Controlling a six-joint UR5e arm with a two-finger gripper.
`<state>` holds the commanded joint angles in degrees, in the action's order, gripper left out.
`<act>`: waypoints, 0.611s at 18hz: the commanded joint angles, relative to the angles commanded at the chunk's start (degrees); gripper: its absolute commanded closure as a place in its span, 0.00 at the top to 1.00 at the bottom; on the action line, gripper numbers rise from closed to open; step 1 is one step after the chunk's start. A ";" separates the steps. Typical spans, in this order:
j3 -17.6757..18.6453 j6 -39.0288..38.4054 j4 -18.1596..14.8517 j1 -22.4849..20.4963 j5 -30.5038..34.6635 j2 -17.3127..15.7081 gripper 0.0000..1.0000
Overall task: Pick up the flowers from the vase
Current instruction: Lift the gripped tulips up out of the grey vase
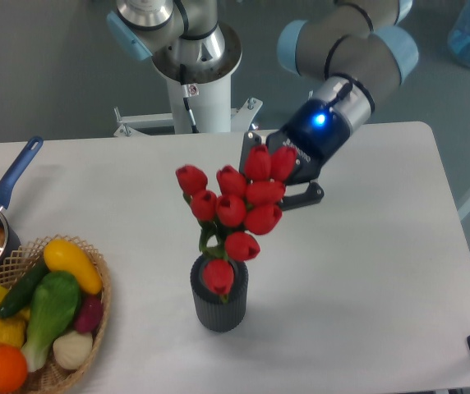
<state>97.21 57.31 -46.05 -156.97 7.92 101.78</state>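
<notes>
My gripper (278, 179) is clamped on the tulip bunch (233, 209) high up, just under the upper buds, where the stems gather tight enough to hold. The bunch hangs over the ribbed grey vase (218, 301); the lowest bud sits at its mouth, so I judge the stems not yet clear of the rim.

Even, fairly bright light from overhead leaves the white table (366, 271) nearly shadowless, with only a soft dark patch at the foot of the vase (218, 304) toward 5 o'clock. The blue lamp on the gripper (280, 176) glares at about 1 o'clock. The picture is slightly soft, with no clear edge distortion.
</notes>
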 joint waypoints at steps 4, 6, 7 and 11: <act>-2.11 -2.11 -0.09 -1.58 -3.70 0.00 0.00; -3.25 -2.99 -0.17 -2.89 -4.05 0.17 0.00; -3.78 -3.00 -0.09 -4.03 -4.75 0.18 0.00; -4.31 -2.30 0.00 -9.39 -4.67 2.01 0.00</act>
<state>92.90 55.02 -46.06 -166.36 3.25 103.79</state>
